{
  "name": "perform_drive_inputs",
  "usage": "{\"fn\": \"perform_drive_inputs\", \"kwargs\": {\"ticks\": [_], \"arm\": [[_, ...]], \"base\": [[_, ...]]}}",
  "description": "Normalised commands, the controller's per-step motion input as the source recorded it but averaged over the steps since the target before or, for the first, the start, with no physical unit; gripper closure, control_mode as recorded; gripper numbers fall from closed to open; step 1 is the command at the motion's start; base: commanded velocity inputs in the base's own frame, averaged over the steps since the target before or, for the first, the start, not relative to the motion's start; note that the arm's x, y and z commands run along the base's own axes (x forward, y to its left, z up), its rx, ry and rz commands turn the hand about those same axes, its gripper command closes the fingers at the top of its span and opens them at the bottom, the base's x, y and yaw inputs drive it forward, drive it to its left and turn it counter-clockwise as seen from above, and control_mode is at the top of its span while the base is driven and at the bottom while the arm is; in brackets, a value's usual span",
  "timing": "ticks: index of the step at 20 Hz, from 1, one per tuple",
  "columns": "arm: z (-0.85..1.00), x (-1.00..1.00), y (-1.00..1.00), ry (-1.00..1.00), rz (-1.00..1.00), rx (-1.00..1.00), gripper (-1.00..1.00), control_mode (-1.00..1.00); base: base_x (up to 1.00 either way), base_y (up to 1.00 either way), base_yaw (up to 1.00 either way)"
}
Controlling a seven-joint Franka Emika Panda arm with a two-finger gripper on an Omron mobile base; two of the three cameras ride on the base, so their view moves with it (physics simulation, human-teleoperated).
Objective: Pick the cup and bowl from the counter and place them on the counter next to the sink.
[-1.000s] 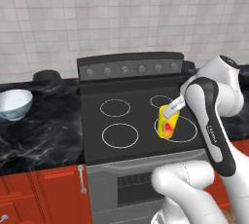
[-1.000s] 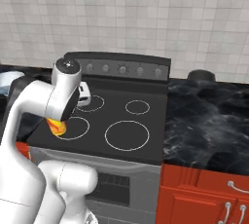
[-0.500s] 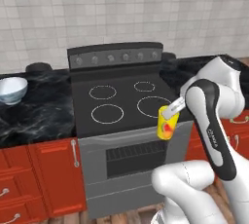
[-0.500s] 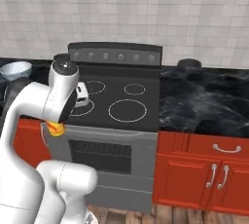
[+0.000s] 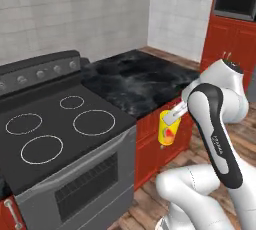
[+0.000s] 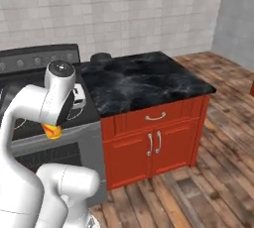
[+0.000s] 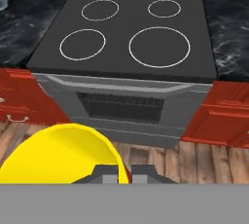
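Since the earlier frames the base has been driven and turned rightward, so the stovetop (image 5: 65,129) is now seen at the left. Left base view: the cup (image 5: 169,128) is held clear of the counter (image 5: 137,76), out over the floor, pinched at its rim by the closed gripper (image 5: 174,115); the arm is folded close to the base. Right base view: the cup (image 6: 52,131) hangs below the bent arm. Hand view: the cup (image 7: 58,155) sits at the fingertips (image 7: 108,174). Placement beside the sink is judged still to be done, and the bowl still to be fetched
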Motion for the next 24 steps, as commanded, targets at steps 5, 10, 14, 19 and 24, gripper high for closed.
{"fn": "perform_drive_inputs", "kwargs": {"ticks": [5,10,14,19,24], "arm": [[0.00,0.00,0.00,0.00,0.00,0.00,1.00,1.00],[0.00,0.00,0.00,0.00,0.00,0.00,1.00,1.00],[0.00,0.00,0.00,0.00,0.00,0.00,1.00,1.00],[0.00,0.00,0.00,0.00,0.00,0.00,1.00,1.00],[0.00,0.00,0.00,0.00,0.00,0.00,1.00,1.00]], "base": [[0.18,-0.04,-0.87],[0.20,-0.02,-0.86],[0.19,0.00,-0.88],[0.21,0.00,-0.88],[0.20,0.00,-0.89]]}}
